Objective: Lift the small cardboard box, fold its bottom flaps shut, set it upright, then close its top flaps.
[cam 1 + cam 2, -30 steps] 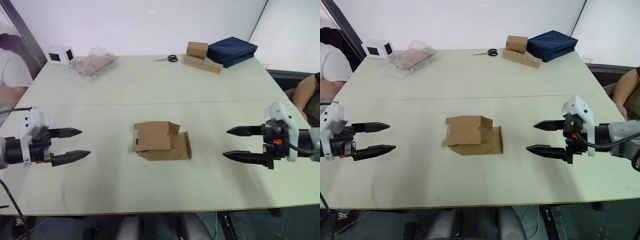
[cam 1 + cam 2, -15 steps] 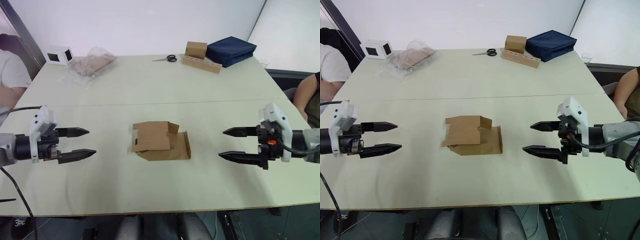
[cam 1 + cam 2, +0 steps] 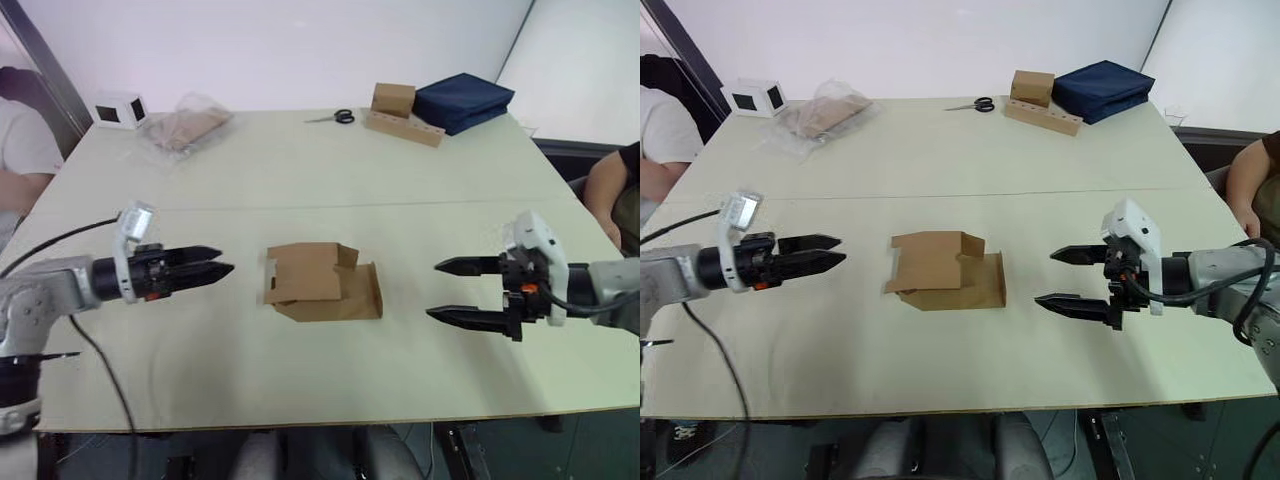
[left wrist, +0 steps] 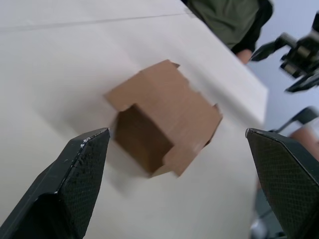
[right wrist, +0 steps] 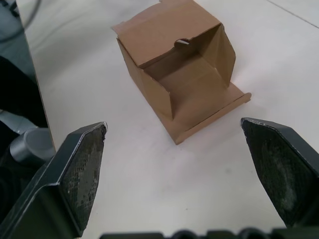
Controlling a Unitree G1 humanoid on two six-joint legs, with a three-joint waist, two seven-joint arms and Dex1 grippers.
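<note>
The small cardboard box [image 3: 322, 282] lies on its side at frame centre between both spread-fingered grippers: left gripper [image 3: 208, 272] close beside it, right gripper [image 3: 462, 291] farther off.

Counted on the table [image 3: 300, 170]: one small cardboard box [image 3: 322, 283], one taller brown box [image 3: 393, 99], one white cube [image 3: 118, 109], one scissors [image 3: 335, 117], one plastic bag [image 3: 186, 126], one navy bag [image 3: 463, 101]. Two grippers are seen: left gripper [image 3: 222, 267], right gripper [image 3: 436, 291].
</note>
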